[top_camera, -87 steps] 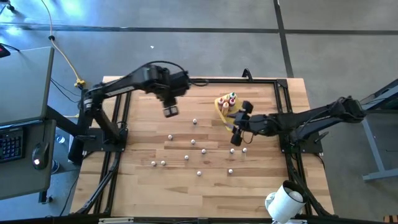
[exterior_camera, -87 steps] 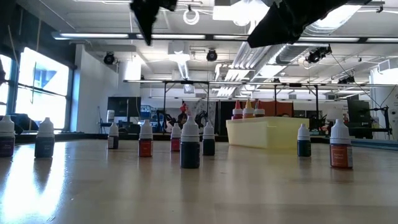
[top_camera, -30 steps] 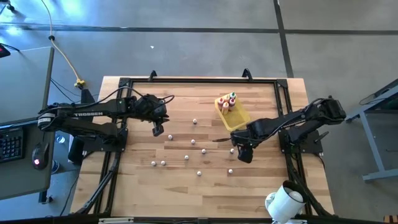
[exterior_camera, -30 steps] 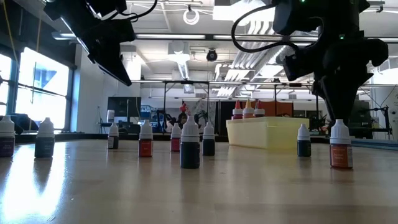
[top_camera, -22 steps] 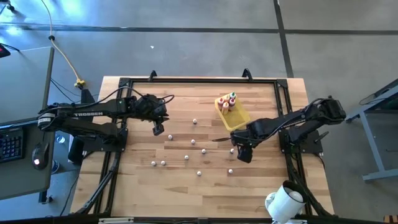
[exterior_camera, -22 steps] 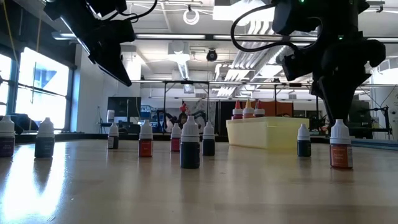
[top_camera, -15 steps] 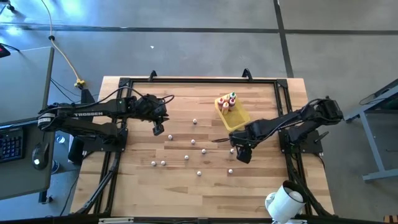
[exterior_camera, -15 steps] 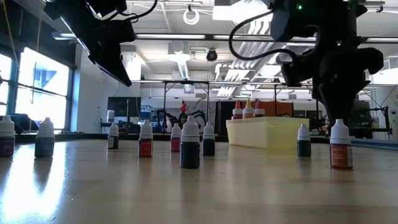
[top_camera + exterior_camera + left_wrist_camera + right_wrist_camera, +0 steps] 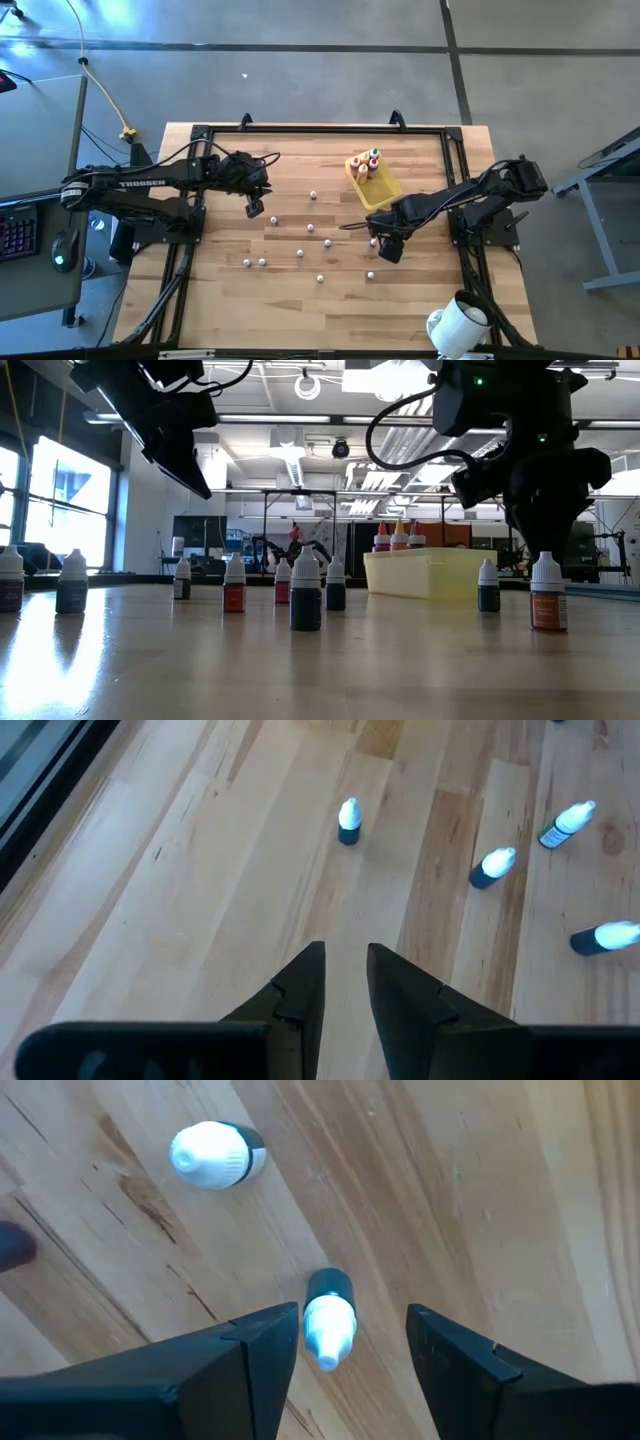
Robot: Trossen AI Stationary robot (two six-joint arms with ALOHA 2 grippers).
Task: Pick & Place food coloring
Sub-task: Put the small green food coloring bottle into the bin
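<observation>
Several food coloring bottles [image 9: 300,253] stand upright, scattered over the wooden table. A few more stand in the far end of the yellow tray [image 9: 380,190]. My right gripper [image 9: 350,1345] points down, open, over one white-capped bottle [image 9: 328,1315]. In the low view its fingers [image 9: 543,545] end just above that bottle's cap [image 9: 548,565], apart from it. My left gripper [image 9: 345,985] hovers over the table's left part [image 9: 254,209], slanting down. Its fingers are nearly together with nothing between them.
A second bottle [image 9: 215,1158] stands close to the one under my right gripper, and another [image 9: 370,273] nearer the front edge. Black frame rails [image 9: 455,180] run along the table's sides. A white roll-like object [image 9: 458,322] sits at the near right corner.
A few seconds ago my right gripper was beside the tray and my left gripper higher over the table. The right one has come toward the near edge and down over the bottle, and the left one has come lower. In the last second neither has clearly moved.
</observation>
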